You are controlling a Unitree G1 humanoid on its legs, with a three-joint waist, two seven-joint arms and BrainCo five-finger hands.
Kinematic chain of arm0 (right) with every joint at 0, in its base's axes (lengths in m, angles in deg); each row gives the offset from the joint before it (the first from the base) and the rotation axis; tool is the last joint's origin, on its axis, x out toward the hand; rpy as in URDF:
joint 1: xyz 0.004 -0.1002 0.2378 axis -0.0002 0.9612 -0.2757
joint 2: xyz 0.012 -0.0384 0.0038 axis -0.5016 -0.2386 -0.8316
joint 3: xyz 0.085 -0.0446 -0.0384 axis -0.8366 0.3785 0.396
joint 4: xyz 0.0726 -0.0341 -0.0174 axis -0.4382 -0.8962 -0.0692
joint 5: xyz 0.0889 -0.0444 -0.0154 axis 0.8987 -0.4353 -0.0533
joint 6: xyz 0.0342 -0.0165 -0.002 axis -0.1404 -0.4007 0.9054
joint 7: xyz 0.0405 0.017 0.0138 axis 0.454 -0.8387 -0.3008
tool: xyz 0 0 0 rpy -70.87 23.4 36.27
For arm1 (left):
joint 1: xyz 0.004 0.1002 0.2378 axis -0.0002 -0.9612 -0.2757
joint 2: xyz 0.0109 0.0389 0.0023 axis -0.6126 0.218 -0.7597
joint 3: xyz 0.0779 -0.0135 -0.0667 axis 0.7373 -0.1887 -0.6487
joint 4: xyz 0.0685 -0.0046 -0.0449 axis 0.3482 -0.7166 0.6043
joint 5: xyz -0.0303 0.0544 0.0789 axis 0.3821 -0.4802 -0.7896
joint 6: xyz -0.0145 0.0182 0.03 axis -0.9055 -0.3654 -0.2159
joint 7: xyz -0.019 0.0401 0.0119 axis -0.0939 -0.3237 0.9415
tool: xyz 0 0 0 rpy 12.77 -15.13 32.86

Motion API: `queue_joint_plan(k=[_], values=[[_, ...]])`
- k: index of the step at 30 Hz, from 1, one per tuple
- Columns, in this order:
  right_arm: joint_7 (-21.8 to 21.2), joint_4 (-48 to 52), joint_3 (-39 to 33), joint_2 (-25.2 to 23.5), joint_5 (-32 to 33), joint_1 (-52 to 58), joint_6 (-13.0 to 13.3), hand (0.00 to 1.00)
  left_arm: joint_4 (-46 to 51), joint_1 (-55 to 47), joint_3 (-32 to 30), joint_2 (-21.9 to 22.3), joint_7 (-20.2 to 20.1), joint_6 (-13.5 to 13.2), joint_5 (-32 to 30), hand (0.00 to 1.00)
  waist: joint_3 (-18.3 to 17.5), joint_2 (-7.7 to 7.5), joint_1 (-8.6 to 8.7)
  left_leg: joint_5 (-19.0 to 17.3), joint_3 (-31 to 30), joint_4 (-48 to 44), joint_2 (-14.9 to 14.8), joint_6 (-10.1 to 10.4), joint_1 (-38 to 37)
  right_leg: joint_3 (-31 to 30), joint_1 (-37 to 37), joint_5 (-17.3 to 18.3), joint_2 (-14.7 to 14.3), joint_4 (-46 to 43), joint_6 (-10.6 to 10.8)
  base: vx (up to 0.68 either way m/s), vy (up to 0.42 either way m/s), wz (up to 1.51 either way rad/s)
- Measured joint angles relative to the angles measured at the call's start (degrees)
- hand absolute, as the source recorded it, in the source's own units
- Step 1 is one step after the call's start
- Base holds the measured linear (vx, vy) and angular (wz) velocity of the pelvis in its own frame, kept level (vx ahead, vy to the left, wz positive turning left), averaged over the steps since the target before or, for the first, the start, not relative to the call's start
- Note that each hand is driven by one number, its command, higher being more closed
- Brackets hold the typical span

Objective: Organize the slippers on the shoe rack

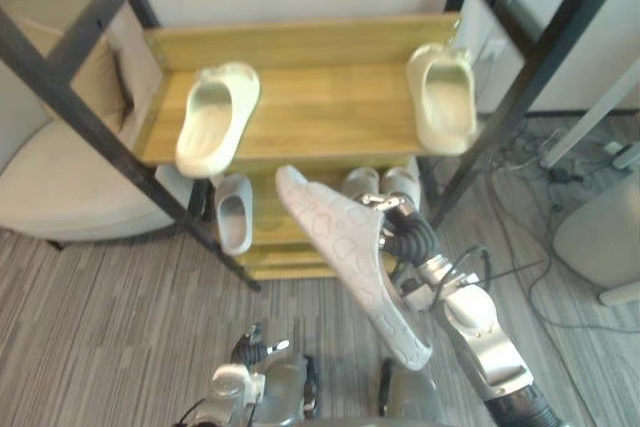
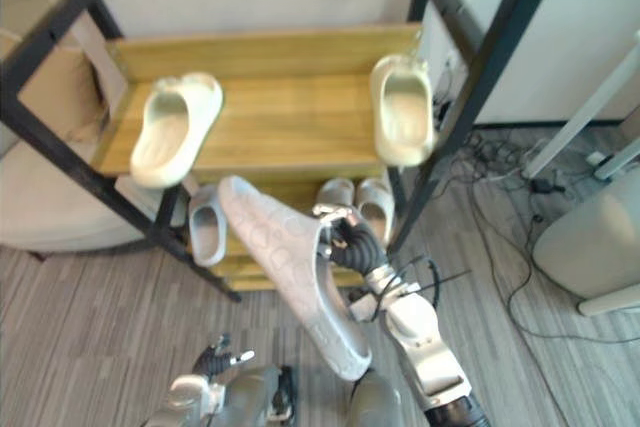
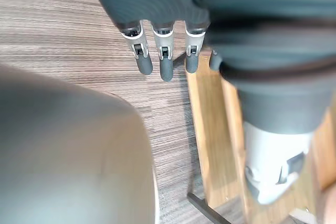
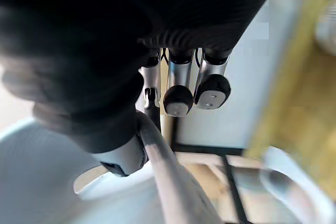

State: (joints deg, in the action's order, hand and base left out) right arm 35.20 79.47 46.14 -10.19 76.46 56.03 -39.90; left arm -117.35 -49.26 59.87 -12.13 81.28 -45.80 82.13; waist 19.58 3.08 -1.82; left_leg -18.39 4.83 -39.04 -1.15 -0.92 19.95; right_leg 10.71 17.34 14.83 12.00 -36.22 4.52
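A large pale grey foam slipper with a dimpled sole [image 1: 350,257] is held up in front of the black-framed wooden shoe rack [image 1: 330,97], its edge clasped by the curled fingers and thumb of the right hand [image 1: 405,237]. One cream foam slipper [image 1: 215,119] is set at the left of the top shelf and a second cream slipper [image 1: 442,97] at its right, well apart. The left hand [image 3: 164,65] is seen low over the grey striped floor [image 3: 79,35], fingers straight, nothing held.
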Motion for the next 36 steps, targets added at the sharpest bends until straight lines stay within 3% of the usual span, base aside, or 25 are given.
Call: queue_joint_plan(k=[4, 7, 10, 19, 27, 36], values=[[4.2, -2.4, -0.7, 1.9, -3.2, -6.2, 0.1, 1.0, 0.5, 1.2, -0.1, -2.7, 0.5, -0.1, 1.9, 0.0, 2.9, -0.52, -0.04, -2.4, -2.1, -8.8, -0.3, 1.4, 7.8, 1.3, 7.2, 4.2, 1.4, -10.0, -1.3, -0.08, -0.065, 0.15], [7.2, -3.8, -0.9, 3.1, -5.4, -10.8, 0.3, 1.0, -1.7, 0.9, -0.3, -3.8, 2.3, 0.4, 3.0, 0.0, 5.1, -1.27, -0.48, -4.3, -2.9, -15.6, -0.9, 1.3, 12.7, 1.7, 11.8, 7.1, 2.4, -17.6, -2.0, -0.06, -0.104, 0.19], [10.6, -10.2, -0.9, 5.1, -8.1, -18.6, 0.4, 1.0, -3.0, 0.9, 0.0, -3.8, 2.9, 1.4, 3.1, 0.0, 6.8, -1.23, -1.63, -6.6, -5.7, -24.6, -1.0, 1.7, 21.5, 3.7, 18.7, 10.8, 3.4, -26.5, -3.2, -0.06, -0.072, 0.26], [18.3, -18.0, -0.9, 7.0, -12.1, -32.5, -0.2, 1.0, -2.6, 1.5, 0.9, -1.8, 5.1, 1.5, 4.7, 0.0, 10.1, -1.31, -5.15, -8.0, -9.2, -36.2, 0.7, 2.5, 37.1, 5.7, 32.1, 16.0, 6.7, -40.0, -5.0, -0.1, -0.041, 0.2], [24.2, -18.0, -1.4, 6.2, -14.3, -37.5, -2.7, 1.0, 0.8, 1.6, -2.6, 0.7, 5.4, 1.9, 5.3, 0.0, 10.5, -1.49, -7.83, -8.1, -10.6, -38.8, 1.5, 3.9, 41.2, 6.6, 35.5, 18.1, 8.1, -44.2, -6.0, -0.04, -0.029, 0.1], [30.9, -22.6, -7.7, 0.2, -16.5, -45.3, -7.3, 1.0, 5.0, 1.7, -4.7, 1.7, 7.8, 2.6, 5.3, 0.0, 10.5, -1.51, -9.6, -8.5, -12.9, -41.9, 1.9, 5.8, 44.2, 8.6, 37.1, 20.6, 8.7, -47.7, -7.0, -0.01, -0.025, 0.07]])
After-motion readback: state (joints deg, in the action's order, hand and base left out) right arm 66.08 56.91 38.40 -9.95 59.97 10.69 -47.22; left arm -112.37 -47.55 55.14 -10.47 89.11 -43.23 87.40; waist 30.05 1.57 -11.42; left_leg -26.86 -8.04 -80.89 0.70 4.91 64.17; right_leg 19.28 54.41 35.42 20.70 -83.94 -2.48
